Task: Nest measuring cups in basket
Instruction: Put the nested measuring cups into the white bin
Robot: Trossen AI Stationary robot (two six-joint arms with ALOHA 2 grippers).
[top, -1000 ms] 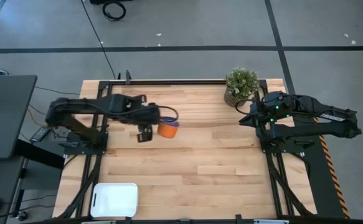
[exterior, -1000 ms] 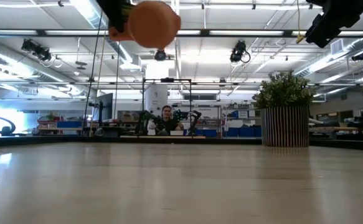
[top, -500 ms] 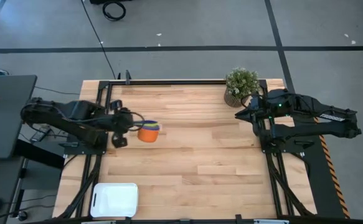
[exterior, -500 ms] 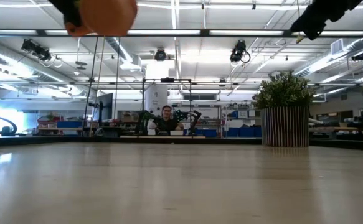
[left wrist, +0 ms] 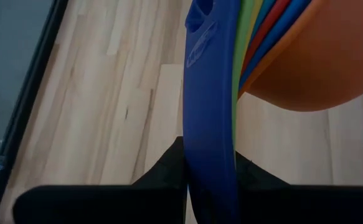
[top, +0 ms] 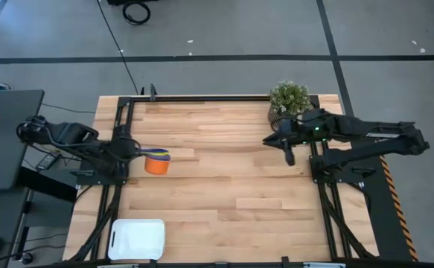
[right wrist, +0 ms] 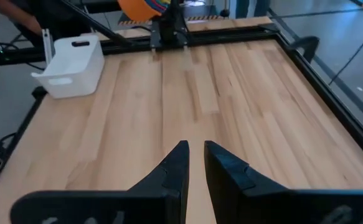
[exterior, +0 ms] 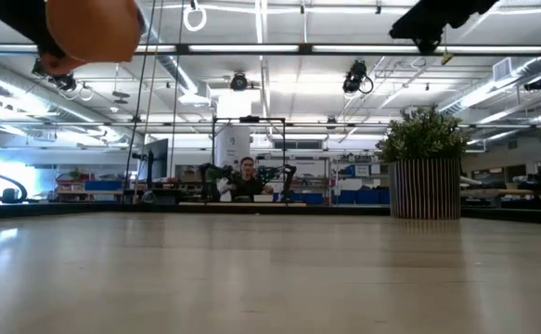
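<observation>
The measuring cups (top: 155, 161) are nested in one stack, orange bowl (left wrist: 318, 56) outermost, with blue, green, yellow and red rims showing. They hang in the air over the table's left part, held by my left gripper (top: 132, 152); the low view shows the orange bowl (exterior: 94, 28) high above the tabletop. The basket (top: 137, 239), a white tray, stands on the table's near left corner and also shows in the right wrist view (right wrist: 72, 65). My right gripper (right wrist: 195, 158) hovers over the table's right part (top: 286, 151), fingers almost together, with nothing between them. My left gripper pinches the stacked flat handles (left wrist: 209, 143) between its two fingers, one on the dark blue face, the other on the far side of the stack. The fingers come from the table's left, slanting down. The stack is lifted clear and turned on its side.
A small plant in a round ribbed pot (top: 288, 104) stands at the far right, just behind my right arm. Black rails (top: 202, 97) frame the table's far edge. A person (exterior: 247, 176) sits far off in the room behind.
My left gripper has drawn back toward the table's left edge and sunk a little, carrying the nested cups along, still clear of the table. My right gripper has reached out toward the table's middle and tipped up nearer to level.
</observation>
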